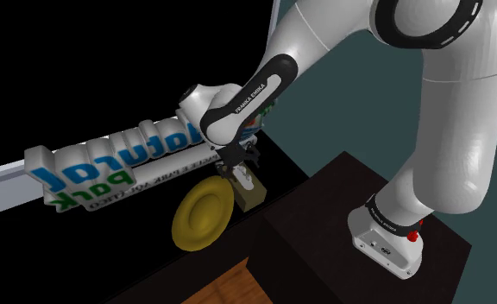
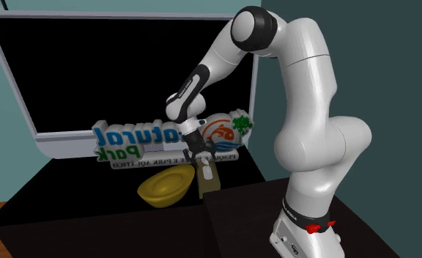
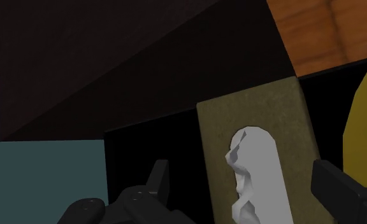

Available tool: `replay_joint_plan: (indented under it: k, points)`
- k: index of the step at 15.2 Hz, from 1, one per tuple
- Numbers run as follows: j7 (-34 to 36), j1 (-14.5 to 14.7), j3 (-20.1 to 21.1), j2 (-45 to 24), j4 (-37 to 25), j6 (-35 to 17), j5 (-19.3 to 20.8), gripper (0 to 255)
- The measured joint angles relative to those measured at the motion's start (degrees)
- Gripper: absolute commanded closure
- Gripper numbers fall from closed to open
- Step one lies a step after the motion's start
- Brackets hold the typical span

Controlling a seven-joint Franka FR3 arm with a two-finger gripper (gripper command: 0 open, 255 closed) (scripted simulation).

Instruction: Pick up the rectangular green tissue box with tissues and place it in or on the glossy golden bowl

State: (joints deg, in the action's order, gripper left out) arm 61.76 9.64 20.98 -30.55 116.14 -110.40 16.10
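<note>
- Shoulder view: high beside the dark box stand (image 1: 324, 199), looking down and leftward.
- Second exterior view: lower, farther off, facing the white-framed black panel (image 2: 114, 73).
- Both share the glossy golden bowl (image 1: 202, 213) (image 2: 165, 187) and blue-green lettered sign (image 1: 91, 173) (image 2: 129, 143).
- Wrist view: close above the olive-green rectangular tissue box (image 3: 259, 121).

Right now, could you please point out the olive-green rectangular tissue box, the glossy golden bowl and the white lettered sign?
Tissue box (image 3: 259, 108), wrist view, bare top face.
Golden bowl (image 1: 204, 213), shoulder view, its middle.
Lettered sign (image 2: 121, 138), second exterior view, its lettered face.
</note>
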Motion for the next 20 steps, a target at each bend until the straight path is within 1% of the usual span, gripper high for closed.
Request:
replay_joint_plan:
  k: [4, 10, 11, 20]
  points:
    - [0.6, 0.0, -0.5, -1.2, 1.9, -2.9, 0.9, 0]
    - [0.7, -0.1, -0.6, -1.3, 2.4, -3.4, 1.0, 0]
    - [0.7, -0.1, -0.6, -1.3, 2.4, -3.4, 1.0, 255]
    - [0.7, 0.0, -0.6, -1.2, 2.3, -3.0, 1.0, 255]
